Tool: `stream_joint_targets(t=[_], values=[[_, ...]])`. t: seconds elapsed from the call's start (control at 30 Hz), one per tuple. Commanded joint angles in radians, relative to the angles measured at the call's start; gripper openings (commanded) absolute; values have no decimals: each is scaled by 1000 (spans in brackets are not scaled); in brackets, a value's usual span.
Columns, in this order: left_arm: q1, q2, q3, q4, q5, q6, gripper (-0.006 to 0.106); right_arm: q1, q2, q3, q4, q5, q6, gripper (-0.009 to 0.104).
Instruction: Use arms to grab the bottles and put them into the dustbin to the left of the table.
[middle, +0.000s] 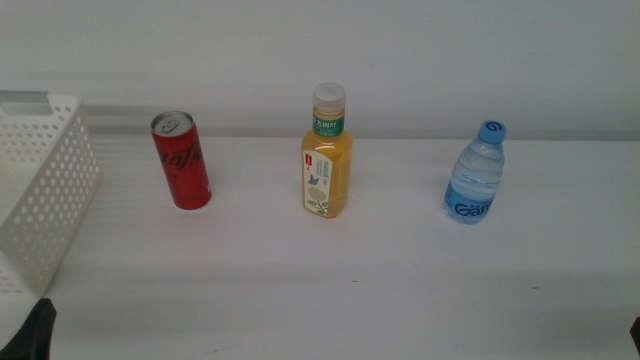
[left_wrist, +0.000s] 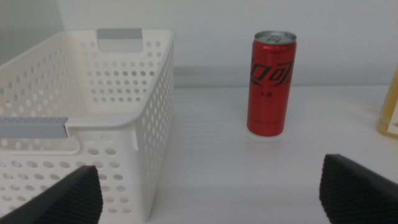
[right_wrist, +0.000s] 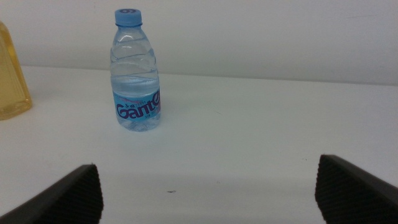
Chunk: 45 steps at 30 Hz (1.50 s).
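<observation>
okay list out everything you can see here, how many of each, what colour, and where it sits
soda can: one, red, upright on the table, nearest the basket.
juice bottle: one, orange with a white cap, upright at the middle of the row.
water bottle: one, clear with a blue cap, upright at the right end of the row.
basket: one, white with round holes, at the table's left edge.
table: one, white, under everything.
left claw: one, dark, open, low near the basket and facing the can.
right claw: one, dark, open, low and facing the water bottle.

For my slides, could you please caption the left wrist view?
Open left end effector faces red can beside white basket.
</observation>
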Motion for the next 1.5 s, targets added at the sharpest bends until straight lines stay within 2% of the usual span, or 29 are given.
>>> stream_joint_targets(t=[0.0, 0.4, 0.43, 0.6, 0.67, 0.83, 1.17, 1.47], values=[[-8, -42, 40, -4, -22, -11, 94, -4, -40, 43, -10, -9, -9, 90], [-8, -42, 40, -4, -49, -11, 94, -4, -40, 43, -10, -9, -9, 90], [-8, -42, 40, -35, -46, -11, 94, -4, -40, 43, -10, -9, -9, 90], [-15, -12, 40, -61, -62, -11, 94, -4, -40, 43, -10, -9, -9, 90], [-24, 31, 40, -80, -96, -11, 94, -4, -40, 43, -10, -9, -9, 90], [-76, 172, 40, -44, -220, -11, 94, -4, -40, 43, -10, -9, -9, 90], [-195, 503, 40, -47, -486, -11, 94, -4, -40, 43, -10, -9, -9, 90], [-229, 786, 40, -47, -776, -11, 94, -4, -40, 43, -10, -9, -9, 90]])
